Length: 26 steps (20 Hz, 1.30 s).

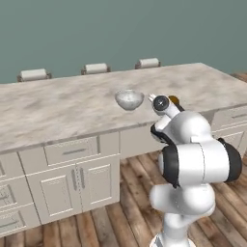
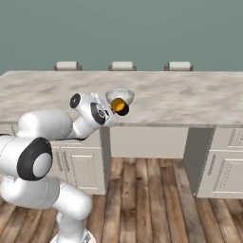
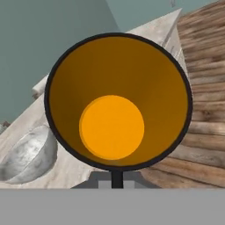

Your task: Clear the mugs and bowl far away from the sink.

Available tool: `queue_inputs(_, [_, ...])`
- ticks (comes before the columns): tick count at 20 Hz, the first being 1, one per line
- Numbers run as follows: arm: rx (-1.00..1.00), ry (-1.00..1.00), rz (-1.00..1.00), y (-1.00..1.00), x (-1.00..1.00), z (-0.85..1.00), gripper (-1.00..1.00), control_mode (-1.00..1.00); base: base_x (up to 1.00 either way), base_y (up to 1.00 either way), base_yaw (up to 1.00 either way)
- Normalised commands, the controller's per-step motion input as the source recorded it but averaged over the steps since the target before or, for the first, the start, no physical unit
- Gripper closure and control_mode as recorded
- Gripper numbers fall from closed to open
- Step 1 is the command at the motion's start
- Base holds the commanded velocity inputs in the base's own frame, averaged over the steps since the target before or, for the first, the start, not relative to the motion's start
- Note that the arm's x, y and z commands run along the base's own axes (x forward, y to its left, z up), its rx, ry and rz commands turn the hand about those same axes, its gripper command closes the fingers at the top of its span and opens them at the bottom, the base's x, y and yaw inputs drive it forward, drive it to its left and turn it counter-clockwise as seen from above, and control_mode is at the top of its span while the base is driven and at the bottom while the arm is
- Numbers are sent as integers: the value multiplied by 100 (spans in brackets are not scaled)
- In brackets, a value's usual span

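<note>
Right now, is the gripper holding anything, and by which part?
Yes, the orange mug, held tipped with its mouth toward the hand camera. The fingers appear to pinch its dark handle below the rim.

One wide, round, white-grey marbled bowl [image 1: 130, 99] sits on the one long beige marbled tabletop [image 1: 58, 108]. One small round mug, orange inside with a dark rim [image 3: 117, 102], is in sight. Three pale chair backs [image 2: 123, 66] line the tabletop's far edge. On the cabinet front below, the left base view shows one two-door cupboard [image 1: 77, 185]. One white robot arm [image 1: 193, 164] stands before it.
</note>
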Motion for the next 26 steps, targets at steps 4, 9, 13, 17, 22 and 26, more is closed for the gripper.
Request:
queue_inputs(4, [0, 0, 0, 0, 0, 0, 100, 100, 76, -65, 16])
queue_inputs(9, [0, 0, 0, 0, 0, 0, 100, 100, 51, -79, 16])
queue_inputs(13, [0, 0, 0, 0, 0, 0, 100, 100, 97, -48, 12])
queue_inputs(17, [0, 0, 0, 0, 0, 0, 100, 100, 100, -58, 17])
queue_inputs(22, [0, 23, 11, -29, 12, 0, 100, -100, 47, -34, 13])
queue_inputs(26, [-5, 62, 33, -51, 20, -32, 100, -100, 0, 0, 0])
